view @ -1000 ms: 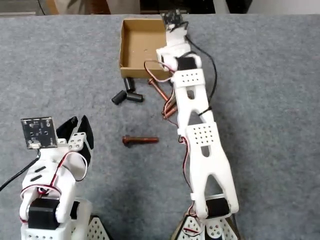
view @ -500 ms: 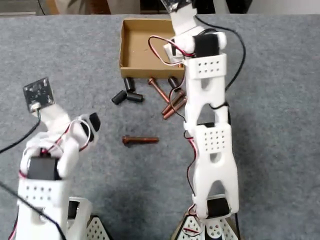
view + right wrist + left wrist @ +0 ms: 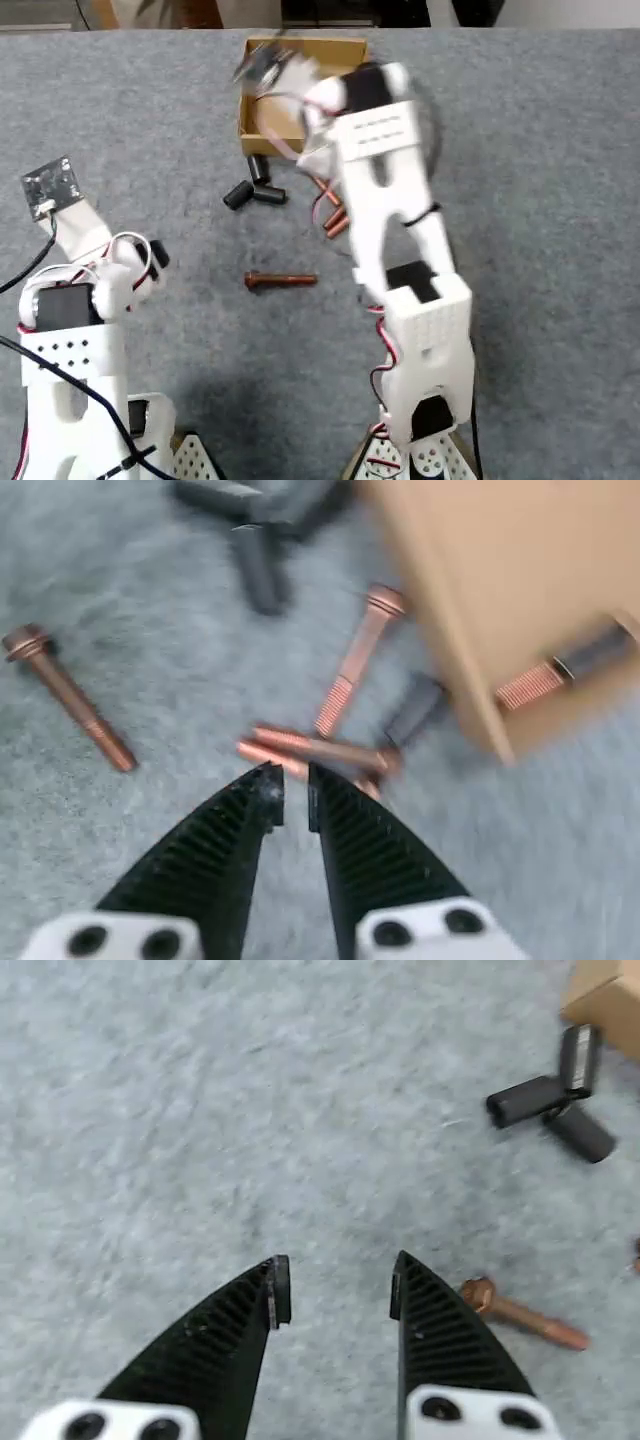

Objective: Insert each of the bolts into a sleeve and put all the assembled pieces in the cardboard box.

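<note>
**A:** How's your left side looking?

**B:** My left gripper (image 3: 338, 1290) hangs over the grey mat (image 3: 150, 1080), fingers partly open and empty. One bolt (image 3: 520, 1315) lies just beside its tip. Three black sleeves (image 3: 550, 1105) sit in a heap farther off.

**A:** And to the right?

**B:** I see more bolts (image 3: 320, 748) crossed in a pile, with a single sleeve (image 3: 415, 708) beside the cardboard box (image 3: 500, 560). A bolt in a sleeve (image 3: 560, 670) lies inside it. My right gripper (image 3: 293, 785) sits above the pile, fingers a sliver apart, gripping nothing.
</note>
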Robot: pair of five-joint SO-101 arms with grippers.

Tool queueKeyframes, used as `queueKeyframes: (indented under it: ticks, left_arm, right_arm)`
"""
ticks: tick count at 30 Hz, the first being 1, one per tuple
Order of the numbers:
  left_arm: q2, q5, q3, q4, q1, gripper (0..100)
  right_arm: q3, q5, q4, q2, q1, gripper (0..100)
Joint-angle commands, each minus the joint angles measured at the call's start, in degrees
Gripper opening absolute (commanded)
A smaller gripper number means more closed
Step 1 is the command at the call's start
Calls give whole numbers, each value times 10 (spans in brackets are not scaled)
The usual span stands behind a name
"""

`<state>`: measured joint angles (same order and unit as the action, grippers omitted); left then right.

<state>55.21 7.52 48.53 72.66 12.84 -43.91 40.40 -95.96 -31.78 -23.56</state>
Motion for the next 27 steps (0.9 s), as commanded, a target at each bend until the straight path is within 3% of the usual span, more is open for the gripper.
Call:
queueKeyframes:
  ticks: [1, 4, 9, 15, 23, 27]
  left_arm:
    - [0, -25, -24, 23, 13, 171]
    - [-1, -33, 21, 10, 16, 171]
    - [3, -29, 120, -92, 13, 174]
    - [3, -10, 217, -183, 12, 171]
    - [3, 11, 269, -256, -55, 173]
    - [3, 10, 275, -265, -73, 172]
  right_arm:
    - [73, 19, 94, 36, -38, 44]
    - [102, 11, 136, 26, -56, 44]
    - [59, 14, 113, -55, -58, 87]
    - [-115, 36, 55, -175, -60, 246]
    - [-349, 66, -59, -332, -80, 253]
    - [-404, 69, -62, -373, -88, 253]
